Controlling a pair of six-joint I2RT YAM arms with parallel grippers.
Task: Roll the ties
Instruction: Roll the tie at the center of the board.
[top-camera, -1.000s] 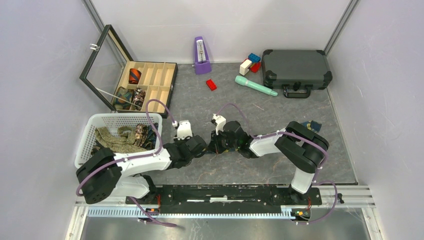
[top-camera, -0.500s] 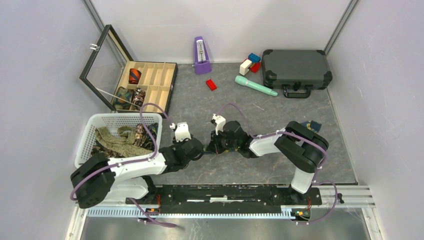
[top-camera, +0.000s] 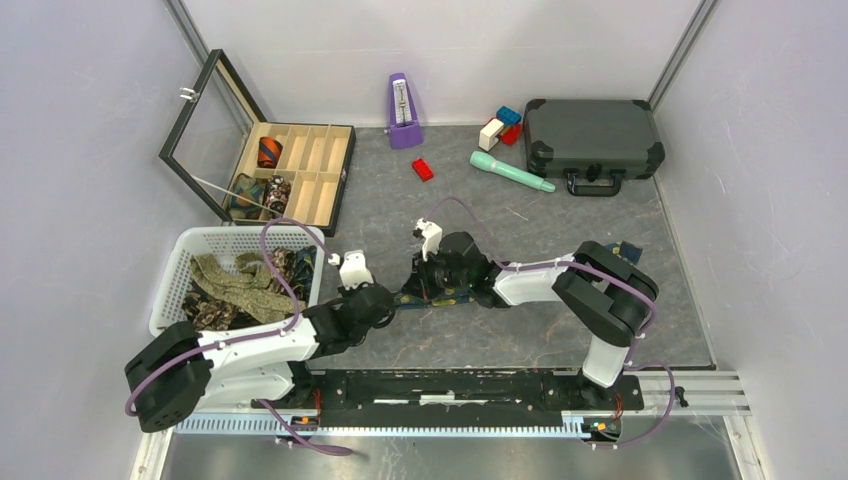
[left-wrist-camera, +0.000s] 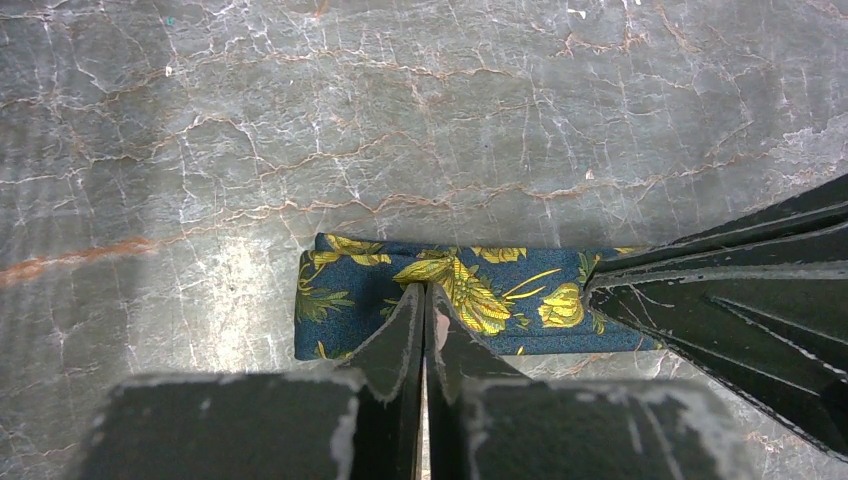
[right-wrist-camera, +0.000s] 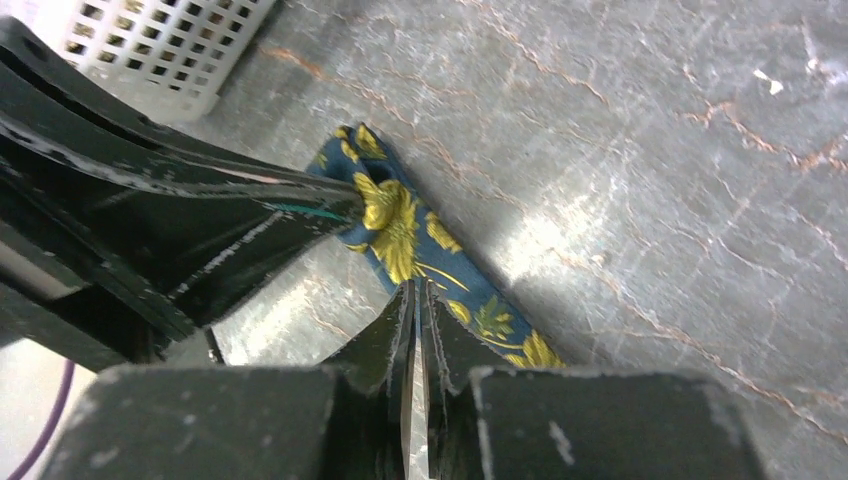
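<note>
Left wrist cam: navy tie (left-wrist-camera: 520, 300) with yellow flowers lies flat on the surface (left-wrist-camera: 300, 120), running 9 to 3, one end showing at 9. Left hand (left-wrist-camera: 424, 296) has its fingers squeezed together, tips down on the near edge mid-strip. Right hand (left-wrist-camera: 592, 280) comes in from 3 and touches the strip where it goes out of sight. Right wrist cam flips it: the right fingers are pinched to a hairline gap with tips on the strip, and the left fingers meet the strip at 10. Neither cam shows whether cloth is caught between the pads, can't tell. Overhead is worse for that: both arms fold in over mid-surface and the tie is mostly buried under them, only slivers of blue showing. Overhead alone gives the rest. White basket (top-camera: 172, 290) sits at 9 from the tie with loose ties (top-camera: 235, 280) heaped in it. Wooden box (top-camera: 322, 160) at 11 has its lid up and rolled coils (top-camera: 268, 152) in its left compartments. Right wrist cam clips a basket corner at 10; left wrist cam sees only bare stone around the strip.
</note>
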